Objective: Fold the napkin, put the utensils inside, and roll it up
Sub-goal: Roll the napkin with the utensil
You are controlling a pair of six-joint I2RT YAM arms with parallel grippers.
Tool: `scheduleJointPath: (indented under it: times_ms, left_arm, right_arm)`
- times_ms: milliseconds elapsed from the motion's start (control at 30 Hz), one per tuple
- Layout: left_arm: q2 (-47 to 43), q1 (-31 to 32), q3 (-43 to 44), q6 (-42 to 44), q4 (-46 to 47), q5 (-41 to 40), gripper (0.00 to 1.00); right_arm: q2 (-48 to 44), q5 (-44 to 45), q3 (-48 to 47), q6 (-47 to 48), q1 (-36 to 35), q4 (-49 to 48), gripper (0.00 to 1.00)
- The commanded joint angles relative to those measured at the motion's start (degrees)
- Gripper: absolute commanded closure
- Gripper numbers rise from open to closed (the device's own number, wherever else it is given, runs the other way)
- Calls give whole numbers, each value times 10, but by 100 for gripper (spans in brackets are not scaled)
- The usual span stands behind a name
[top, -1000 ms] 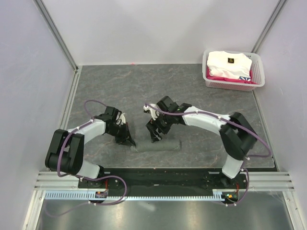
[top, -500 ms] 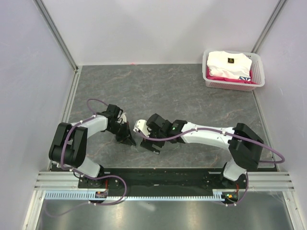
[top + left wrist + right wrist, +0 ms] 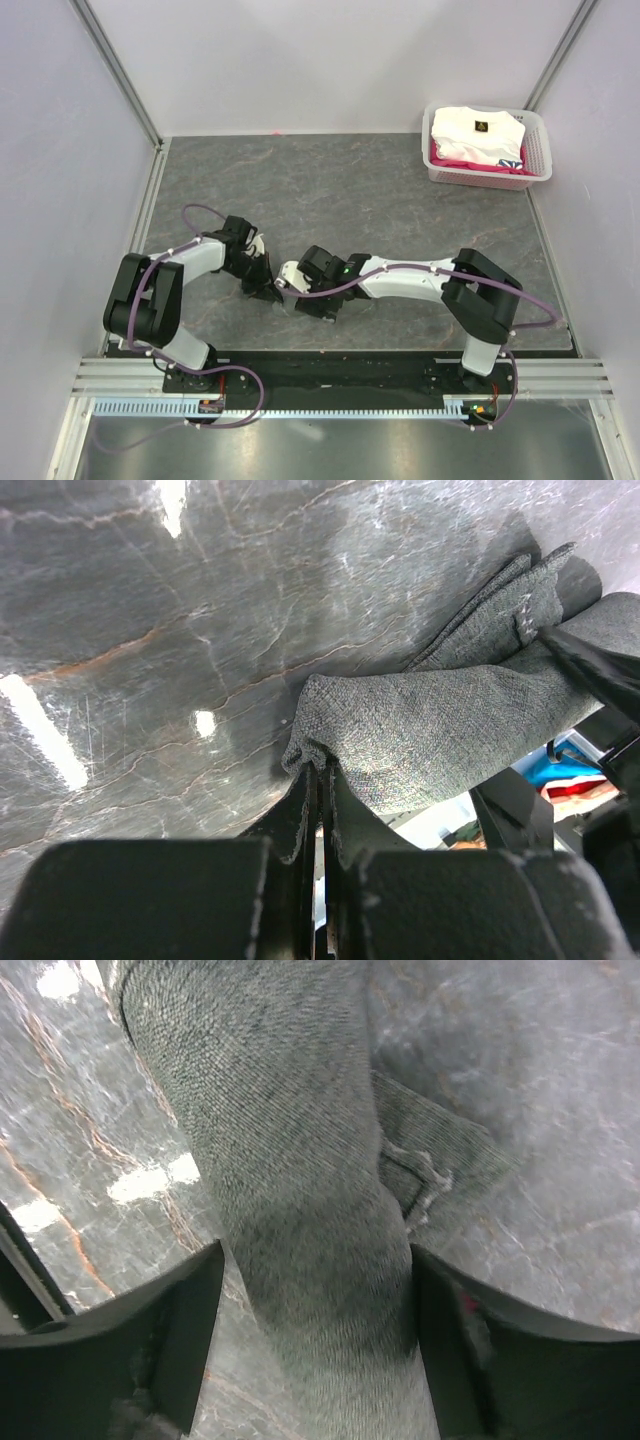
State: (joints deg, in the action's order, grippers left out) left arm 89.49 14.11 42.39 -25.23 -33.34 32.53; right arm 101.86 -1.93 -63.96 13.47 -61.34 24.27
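napkin (image 3: 290, 1160) seemingly under right arm (image 3: 400, 280), basket (image 3: 482, 180) apart

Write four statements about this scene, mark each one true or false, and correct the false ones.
1. The napkin lies rolled up on the table. True.
2. The left claw is open, clear of the cloth. False: it is shut on the roll's end.
3. The right claw stands open, a finger on either side of the roll. True.
4. The basket sits at the near left corner. False: it is at the far right corner, with a folded white garment inside.
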Motion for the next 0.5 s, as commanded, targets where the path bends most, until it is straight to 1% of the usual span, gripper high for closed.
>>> scheduleJointPath:
  times_ms: [0, 33, 100, 133, 167, 233, 267, 333, 367, 467]
  left_arm:
    - [-4, 1, 21, 33, 3, -10, 98]
    - [-6, 1, 22, 33, 3, -10, 98]
    - [-22, 1, 23, 30, 2, -30, 98]
    - [-29, 0, 24, 28, 0, -37, 95]
    - [-38, 0, 24, 26, -1, -41, 85]
    - [-63, -5, 25, 20, -7, -54, 70]
    - [-72, -7, 25, 19, -13, -59, 53]
    - [-99, -14, 23, 10, -18, -70, 44]
    - [-109, -16, 16, 5, -22, -77, 38]
    - [-148, -22, -3, -19, -26, -91, 35]
  right_arm:
    - [27, -26, -34, 9, 3, 18, 27]
    - [32, -50, -38, 9, 8, 27, 28]
    - [51, -77, -51, 2, 13, 43, 36]
    - [57, -108, -55, 0, 18, 57, 40]
    - [67, -120, -56, -5, 19, 62, 49]
    - [75, -154, -55, -8, 21, 73, 55]
    - [83, -167, -53, -12, 22, 75, 61]
    - [91, -188, -51, -16, 26, 87, 65]
    - [99, -213, -48, -17, 28, 90, 67]
    - [118, -266, -47, -23, 42, 103, 69]
